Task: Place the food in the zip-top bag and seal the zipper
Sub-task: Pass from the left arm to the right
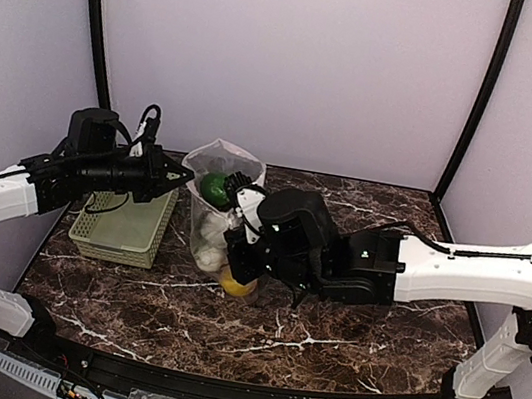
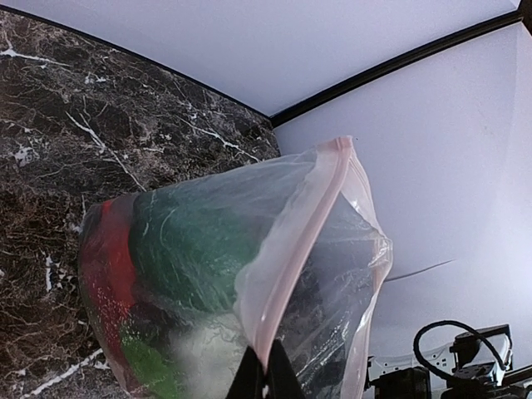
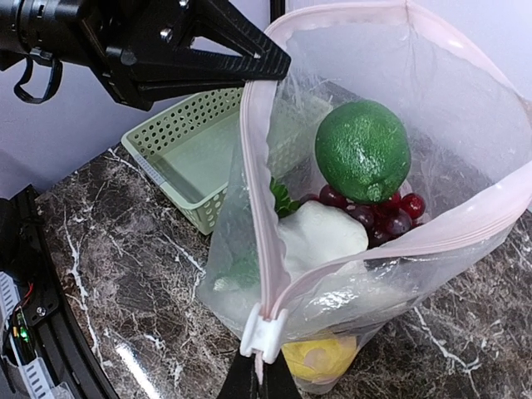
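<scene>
White plastic, a small slider (image 3: 264, 331), sits just above my right gripper (image 3: 262, 378), whose fingers are clenched on the pink zipper (image 3: 252, 191) at the near corner of the zip-top bag (image 3: 391, 283). From that corner the strip splits two ways, so the mouth gapes wide and the bag stands on the table (image 3: 125, 274) between my two arms. Low against the bag's near wall shows a yellow lemon (image 3: 320, 359) with a pale centre; I cannot tell whether it lies inside or just under the plastic. Inside, going back, are a white piece (image 3: 320, 234), a green leaf (image 3: 284, 199) beside it, a cluster of dark red grapes (image 3: 378, 214) and, on top of them, a round green fruit (image 3: 362, 150) with a pebbled skin. At the far corner of the mouth my left gripper (image 3: 274, 66) is pinched shut on the same zipper, holding that edge up; its own camera shows the pink strip running up from its fingertips, with blurred red and green shapes behind the clear wall. Beyond the bag, under my left arm, a pale green mesh basket (image 3: 187, 158) rests on the dark marbled table.
</scene>
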You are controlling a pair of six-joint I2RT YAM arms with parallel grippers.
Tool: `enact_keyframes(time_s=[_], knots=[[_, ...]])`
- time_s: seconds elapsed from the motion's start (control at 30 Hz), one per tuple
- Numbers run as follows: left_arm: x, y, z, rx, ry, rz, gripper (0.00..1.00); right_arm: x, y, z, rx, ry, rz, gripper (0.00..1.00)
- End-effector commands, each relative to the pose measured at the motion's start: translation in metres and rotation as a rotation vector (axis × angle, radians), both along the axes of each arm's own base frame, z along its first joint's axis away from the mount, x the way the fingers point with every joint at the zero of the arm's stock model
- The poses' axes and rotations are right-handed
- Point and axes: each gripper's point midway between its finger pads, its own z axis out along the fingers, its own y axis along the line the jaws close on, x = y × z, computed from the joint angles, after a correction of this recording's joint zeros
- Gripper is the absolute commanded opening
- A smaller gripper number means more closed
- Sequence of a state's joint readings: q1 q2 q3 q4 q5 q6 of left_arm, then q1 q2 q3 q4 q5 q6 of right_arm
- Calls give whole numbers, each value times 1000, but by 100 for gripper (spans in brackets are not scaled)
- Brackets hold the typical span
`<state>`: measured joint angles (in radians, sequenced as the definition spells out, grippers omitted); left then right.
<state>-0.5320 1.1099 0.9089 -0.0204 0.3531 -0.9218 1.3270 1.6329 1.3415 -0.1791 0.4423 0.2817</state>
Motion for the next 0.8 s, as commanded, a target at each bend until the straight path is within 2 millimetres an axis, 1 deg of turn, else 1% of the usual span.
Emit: enact_keyframes(time_s=[0.0, 0.03, 0.07, 0.1, 0.13, 0.17, 0.2, 0.23, 0.27, 0.3, 0.33, 0.37, 0.4, 0.43, 0.47, 0.5, 0.53, 0.57, 0.6, 0.63, 0.67, 0.7, 0.73, 0.77], knots=[[-8, 16, 31, 88, -119, 12, 3, -9, -6, 66, 117, -95, 60, 0], [-10, 19, 42, 95, -150, 12, 4, -12, -7, 75, 124, -110, 92, 0], [-14, 21, 39, 139, -156, -3, 7, -15, -7, 84, 129, -125, 126, 0], [-17, 23, 49, 147, -183, -8, 11, -19, -8, 92, 137, -138, 162, 0], [-22, 25, 47, 189, -190, -26, 14, -23, -9, 99, 144, -145, 202, 0], [-26, 27, 56, 197, -218, -34, 19, -27, -11, 106, 151, -150, 242, 0], [-30, 30, 55, 231, -235, -51, 22, -31, -14, 115, 166, -155, 285, 0], [-35, 31, 66, 234, -271, -61, 29, -35, -15, 119, 173, -155, 329, 0], [-39, 33, 68, 267, -305, -81, 32, -40, -17, 123, 182, -150, 380, 0], [-45, 35, 81, 266, -350, -90, 40, -44, -18, 125, 187, -147, 417, 0], [-49, 36, 86, 297, -396, -111, 44, -50, -19, 126, 191, -135, 470, 0], [-56, 36, 101, 290, -447, -134, 52, -56, -20, 128, 196, -125, 513, 0], [-61, 34, 106, 311, -503, -171, 56, -60, -21, 127, 198, -109, 544, 0], [-70, 27, 119, 290, -555, -233, 61, -63, -22, 125, 195, -94, 569, 0], [-74, 21, 123, 297, -607, -286, 62, -65, -23, 123, 193, -82, 589, 0], [-87, 13, 131, 274, -667, -371, 65, -66, -24, 121, 185, -79, 605, 0], [-89, 7, 135, 258, -689, -414, 65, -68, -25, 118, 177, -76, 622, 0], [-100, 0, 136, 232, -722, -495, 66, -71, -26, 115, 173, -65, 638, 0], [-100, -6, 135, 220, -736, -529, 66, -73, -26, 113, 170, -52, 654, 0], [-107, -10, 136, 204, -761, -579, 66, -77, -26, 112, 170, -37, 675, 0], [-105, -15, 135, 198, -773, -597, 67, -81, -26, 110, 166, -20, 695, 0], [-110, -19, 136, 184, -791, -628, 66, -84, -25, 109, 165, -5, 712, 0], [-108, -23, 139, 174, -811, -639, 66, -87, -25, 109, 163, 10, 730, 0], [-111, -26, 142, 158, -823, -658, 67, -91, -24, 108, 159, 27, 750, 0]])
